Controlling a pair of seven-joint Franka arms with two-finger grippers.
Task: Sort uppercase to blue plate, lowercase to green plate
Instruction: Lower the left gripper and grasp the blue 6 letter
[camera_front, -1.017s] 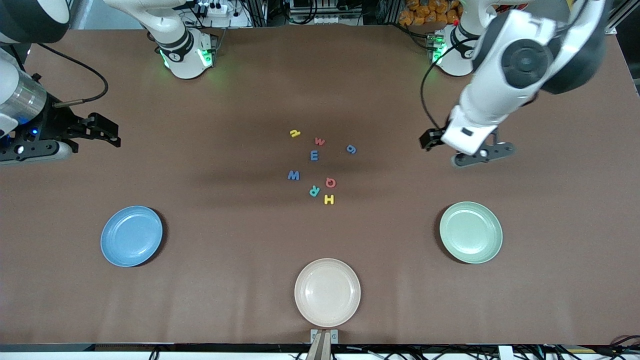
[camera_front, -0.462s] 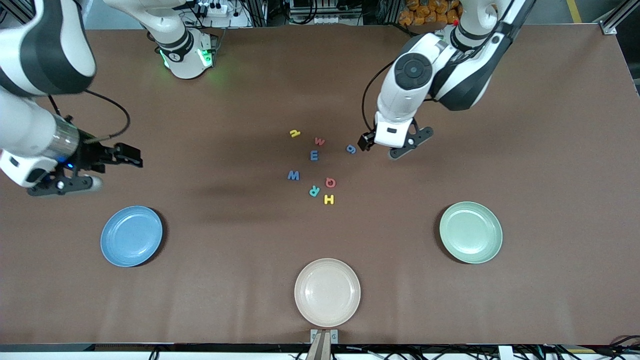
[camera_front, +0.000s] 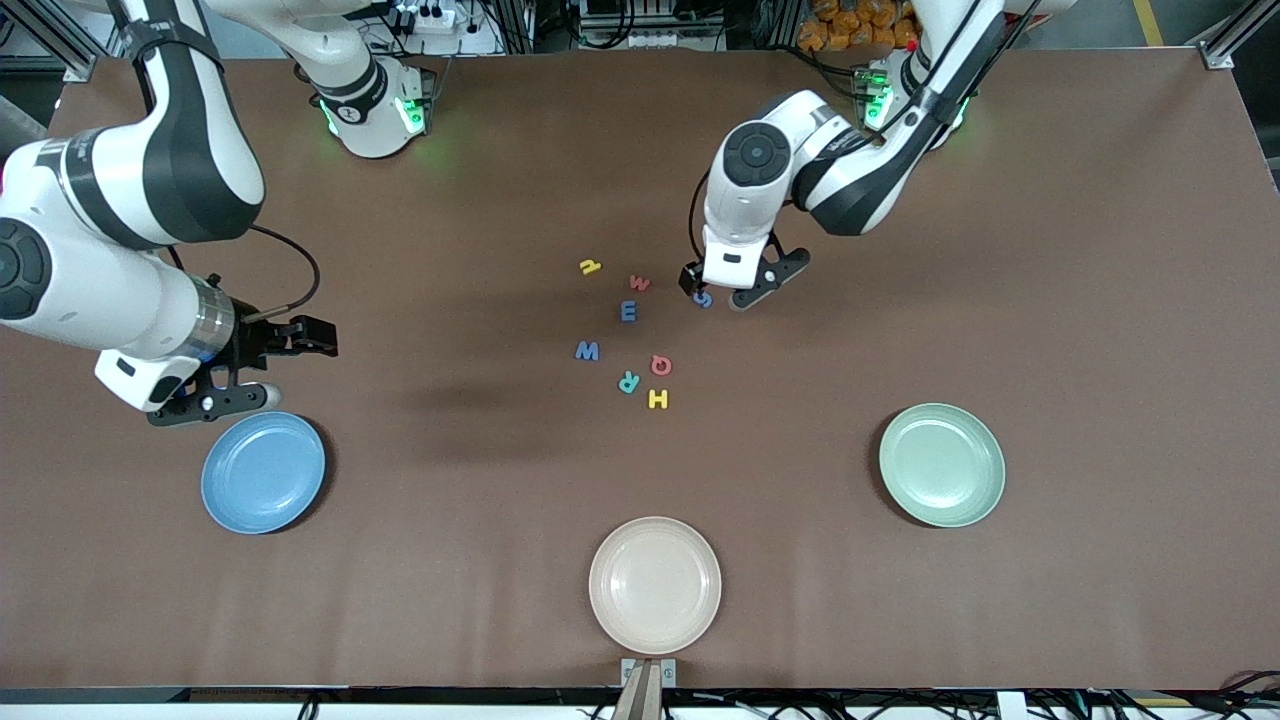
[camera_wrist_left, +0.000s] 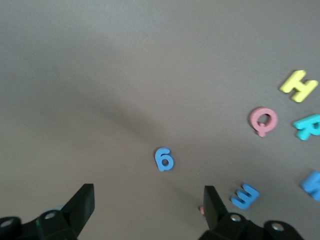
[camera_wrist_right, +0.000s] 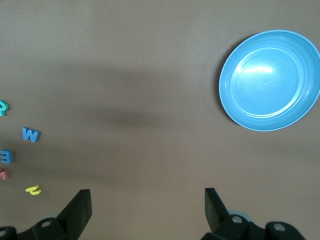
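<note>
Nearest, the round beige plastic plate (camera_front: 655, 585), sky-blue plate (camera_front: 263, 472) and mint-green plate (camera_front: 942, 464) hold nothing. Farther on the table lie letters H (camera_front: 658, 399), R (camera_front: 628, 381), Q (camera_front: 661, 365), W (camera_front: 587, 350), E (camera_front: 628, 311), w (camera_front: 640, 283), h (camera_front: 590, 266). Left gripper (camera_wrist_left: 147, 205), spread, hangs over blue g (camera_wrist_left: 164, 159); right gripper (camera_wrist_right: 147, 207), spread, hangs beside the sky-blue plate.

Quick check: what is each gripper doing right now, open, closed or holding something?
Left gripper: open, empty, over the blue g.
Right gripper: open, empty, beside the blue plate.
</note>
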